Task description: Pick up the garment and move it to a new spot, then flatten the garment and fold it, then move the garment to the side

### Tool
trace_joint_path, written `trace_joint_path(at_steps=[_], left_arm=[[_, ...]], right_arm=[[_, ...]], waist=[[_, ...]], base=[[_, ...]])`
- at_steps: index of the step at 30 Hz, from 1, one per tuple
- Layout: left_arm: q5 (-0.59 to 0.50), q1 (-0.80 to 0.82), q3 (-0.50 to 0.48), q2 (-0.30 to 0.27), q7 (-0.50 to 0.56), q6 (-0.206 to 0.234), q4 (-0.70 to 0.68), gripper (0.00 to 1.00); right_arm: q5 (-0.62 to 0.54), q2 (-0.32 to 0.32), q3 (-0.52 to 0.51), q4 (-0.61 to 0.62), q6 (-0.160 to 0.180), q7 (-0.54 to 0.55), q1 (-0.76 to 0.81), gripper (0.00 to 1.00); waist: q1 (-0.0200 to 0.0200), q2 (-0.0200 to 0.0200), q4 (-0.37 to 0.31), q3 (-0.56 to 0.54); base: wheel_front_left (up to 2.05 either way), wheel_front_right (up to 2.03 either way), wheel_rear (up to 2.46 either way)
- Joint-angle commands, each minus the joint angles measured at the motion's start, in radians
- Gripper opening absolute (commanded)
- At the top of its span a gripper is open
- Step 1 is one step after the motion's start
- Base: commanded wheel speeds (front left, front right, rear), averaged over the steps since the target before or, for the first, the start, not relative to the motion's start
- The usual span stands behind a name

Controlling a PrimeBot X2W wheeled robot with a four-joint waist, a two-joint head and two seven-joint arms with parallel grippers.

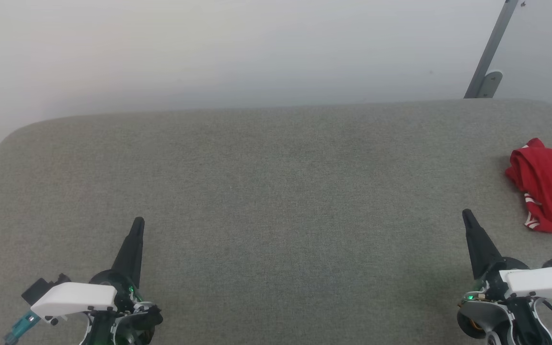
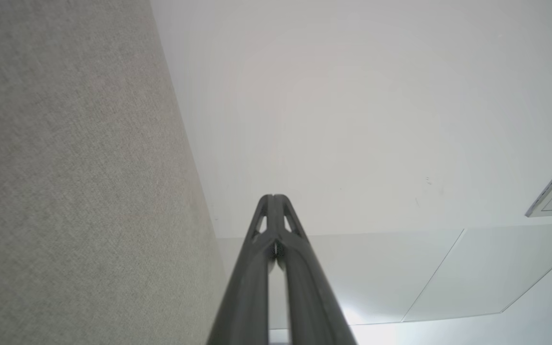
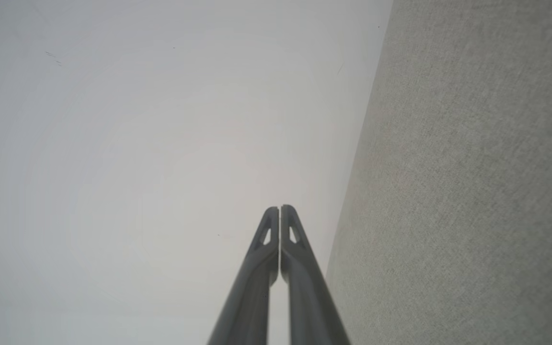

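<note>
we see the garment (image 1: 550,184) crumpled just right of, slightly beyond, our right end effector (image 1: 467,214); that and left end effector (image 1: 138,222) pinched tight.

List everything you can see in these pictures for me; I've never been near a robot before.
red bunched garment with red-and-white striped trim: one, red, far right of the surface, cut off by the picture's edge
grey-green woven fabric surface: one, grey-green, spans the head view, rounded far corners
grey metal strut: one, grey, upper right, leaning behind the surface
pale plain wall: one, whitish, behind the surface
left gripper: one, dark fingers on a white wrist, lower left over the surface, shut, holding nothing
right gripper: one, dark fingers on a white wrist, lower right, shut, holding nothing, apart from the garment
</note>
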State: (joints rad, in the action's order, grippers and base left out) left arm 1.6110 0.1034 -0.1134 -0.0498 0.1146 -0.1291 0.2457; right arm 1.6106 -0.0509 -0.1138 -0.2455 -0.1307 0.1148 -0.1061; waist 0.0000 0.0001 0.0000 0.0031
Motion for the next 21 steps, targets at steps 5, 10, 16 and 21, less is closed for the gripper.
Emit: trace_joint_path(at_steps=[5,10,16,21], left_arm=[[0.003,0.011,-0.002,0.002,0.003,-0.003,0.0,0.0],[0.003,0.011,-0.002,0.002,0.003,-0.003,0.0,0.0],[0.003,0.011,-0.002,0.002,0.003,-0.003,0.0,0.0],[0.003,0.011,-0.002,0.002,0.003,-0.003,0.0,0.0]], right_arm=[[0.004,0.003,-0.001,0.003,0.0,0.002,-0.005,0.0],[0.004,0.003,-0.001,0.003,0.0,0.002,-0.005,0.0],[0.004,0.003,-0.001,0.003,0.0,0.002,-0.005,0.0],[0.004,0.003,-0.001,0.003,0.0,0.002,-0.005,0.0]], waist=[[0.0,-0.0001,0.0,0.0],[0.0,-0.0001,0.0,0.0],[0.0,-0.0001,0.0,0.0],[0.0,-0.0001,0.0,0.0]], base=[[0.0,0.0,0.0],[0.0,0.0,0.0],[0.0,0.0,0.0],[0.0,0.0,0.0]])
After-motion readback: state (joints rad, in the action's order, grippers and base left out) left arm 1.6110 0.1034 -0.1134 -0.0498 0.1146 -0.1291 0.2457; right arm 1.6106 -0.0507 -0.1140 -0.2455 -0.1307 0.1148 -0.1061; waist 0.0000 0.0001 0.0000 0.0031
